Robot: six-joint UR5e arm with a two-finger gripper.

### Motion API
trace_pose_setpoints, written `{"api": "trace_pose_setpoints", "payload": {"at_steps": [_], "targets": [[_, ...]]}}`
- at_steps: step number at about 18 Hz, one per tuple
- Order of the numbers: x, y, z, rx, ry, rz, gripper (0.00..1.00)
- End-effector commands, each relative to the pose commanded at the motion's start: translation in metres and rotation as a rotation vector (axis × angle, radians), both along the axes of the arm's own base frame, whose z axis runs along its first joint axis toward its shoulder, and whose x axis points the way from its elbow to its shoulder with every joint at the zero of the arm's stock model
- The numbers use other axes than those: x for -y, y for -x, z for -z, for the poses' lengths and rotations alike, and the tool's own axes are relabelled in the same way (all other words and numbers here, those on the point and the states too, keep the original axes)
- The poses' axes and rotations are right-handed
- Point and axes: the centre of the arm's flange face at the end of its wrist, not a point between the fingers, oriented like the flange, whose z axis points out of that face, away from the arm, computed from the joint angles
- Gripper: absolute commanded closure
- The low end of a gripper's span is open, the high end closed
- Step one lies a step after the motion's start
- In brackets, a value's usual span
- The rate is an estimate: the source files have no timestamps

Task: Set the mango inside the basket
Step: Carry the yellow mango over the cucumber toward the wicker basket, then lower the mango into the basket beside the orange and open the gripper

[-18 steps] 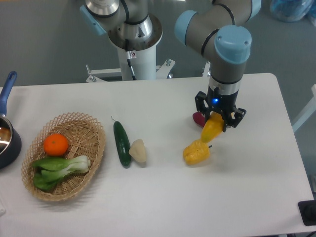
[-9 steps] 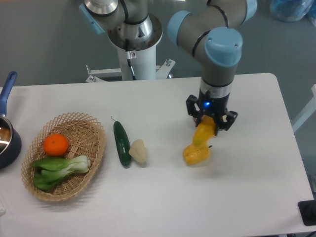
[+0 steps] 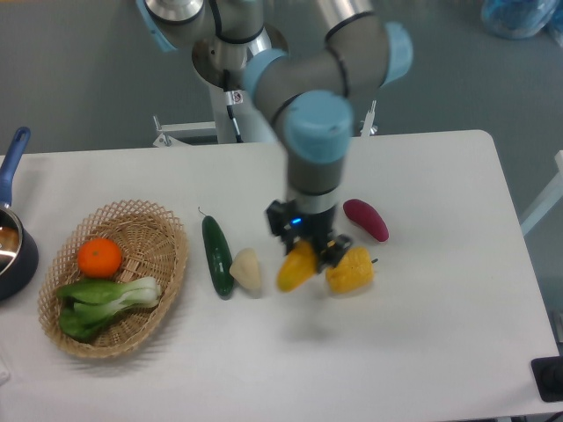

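Since the earlier frames the arm has swung left across the desk (image 3: 440,352), carrying the mango (image 3: 296,266) from the right-hand side to a spot just left of the yellow bell pepper (image 3: 351,270), and a dark red oblong vegetable (image 3: 366,220) that the arm had mostly hidden now lies in plain sight. The gripper (image 3: 307,249) points straight down, its fingers (image 3: 339,245) pinching the mango by its upper end, so the fruit hangs tilted, yellow-orange, with its lower end toward the left. It looks to be held well above the desk surface, between the pepper and a pale wedge-shaped piece of food (image 3: 246,269), touching neither as far as can be told. A dark green cucumber (image 3: 216,255) lies lengthwise just left of the pale piece. The basket (image 3: 165,236) sits well apart on the left side of the desk and holds an orange (image 3: 99,258) and a leafy green bok choy (image 3: 106,299). A dark blue pot (image 3: 12,246) with a blue handle shows partly at the left edge.
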Motion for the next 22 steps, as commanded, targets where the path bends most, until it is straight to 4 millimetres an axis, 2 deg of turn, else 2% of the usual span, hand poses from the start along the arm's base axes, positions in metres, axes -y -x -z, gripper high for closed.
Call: {"api": "trace_pose_setpoints", "payload": {"at_steps": [3, 5, 6, 7, 9, 11, 15, 17, 18, 20, 22], "targets": [[-0.022, -0.052, -0.015, -0.021, -0.046, 0.038, 0.60], [-0.025, -0.080, -0.023, -0.031, -0.062, 0.064, 0.60], [-0.018, -0.097, -0.026, -0.026, -0.062, 0.068, 0.60], [-0.002, -0.117, -0.019, -0.017, -0.049, 0.075, 0.60], [0.017, -0.148, -0.007, -0.007, -0.038, 0.081, 0.60], [0.031, -0.171, -0.003, -0.014, -0.051, 0.106, 0.60], [0.029, -0.192, -0.005, -0.026, -0.072, 0.111, 0.50], [0.023, -0.207, -0.011, -0.032, -0.083, 0.077, 0.37], [0.024, -0.208, -0.008, -0.040, -0.074, 0.068, 0.00], [0.023, -0.207, -0.008, -0.054, -0.074, 0.059, 0.00], [0.017, -0.204, -0.018, -0.075, -0.120, 0.058, 0.00]]}}
